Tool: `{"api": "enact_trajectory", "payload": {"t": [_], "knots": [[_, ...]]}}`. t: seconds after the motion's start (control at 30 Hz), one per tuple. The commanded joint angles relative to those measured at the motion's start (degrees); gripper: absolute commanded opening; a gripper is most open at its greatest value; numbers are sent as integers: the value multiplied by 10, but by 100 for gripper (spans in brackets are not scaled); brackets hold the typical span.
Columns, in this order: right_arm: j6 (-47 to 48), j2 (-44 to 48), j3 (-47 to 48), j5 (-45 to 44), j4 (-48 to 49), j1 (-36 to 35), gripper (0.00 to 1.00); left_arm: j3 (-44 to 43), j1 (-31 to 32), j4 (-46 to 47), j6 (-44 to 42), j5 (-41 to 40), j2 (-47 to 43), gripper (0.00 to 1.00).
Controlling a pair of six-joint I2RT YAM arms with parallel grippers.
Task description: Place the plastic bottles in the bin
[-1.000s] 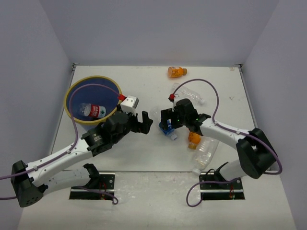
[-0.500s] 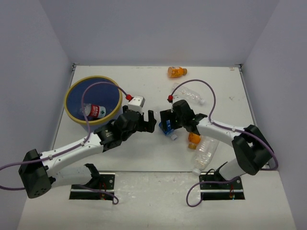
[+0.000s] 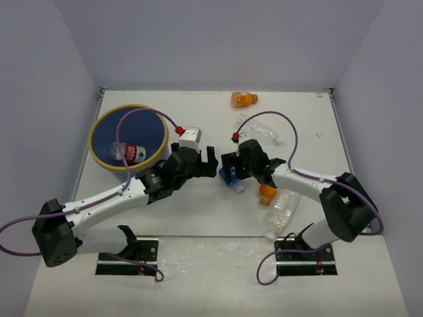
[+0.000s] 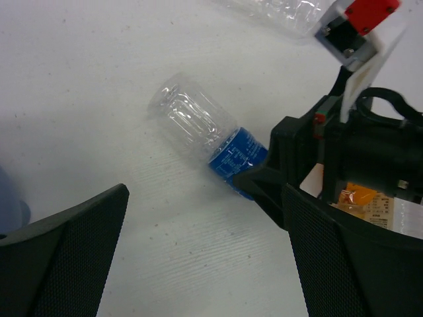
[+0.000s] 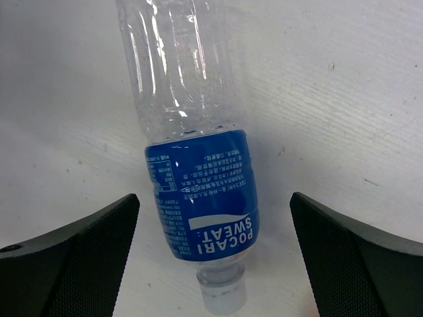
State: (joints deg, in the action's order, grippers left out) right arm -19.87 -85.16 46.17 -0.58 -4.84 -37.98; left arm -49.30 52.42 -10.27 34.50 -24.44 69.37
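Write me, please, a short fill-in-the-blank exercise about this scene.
The bottle lying in the bin has a ____ label.
The label of the blue-label bottle reads POCARI ____.
The left end effector and the right end effector are both ____.
Missing words: red; SWEAT; open.

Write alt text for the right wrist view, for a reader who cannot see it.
A clear plastic bottle with a blue Pocari Sweat label lies on the white table, neck toward the bottom of the view. It sits between the right gripper's two dark fingers, which stand wide open on either side without touching it.
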Motion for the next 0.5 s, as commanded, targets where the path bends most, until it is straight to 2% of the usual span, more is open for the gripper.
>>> {"api": "enact_trajectory", "payload": {"t": [0.0,0.47], "knots": [[-5,-29,20,-10,13,-3,99,-15,0,31,-9,23,-38,100],[-11,-27,6,-9,23,-3,99,0,0,37,-5,26,-51,100]]}}
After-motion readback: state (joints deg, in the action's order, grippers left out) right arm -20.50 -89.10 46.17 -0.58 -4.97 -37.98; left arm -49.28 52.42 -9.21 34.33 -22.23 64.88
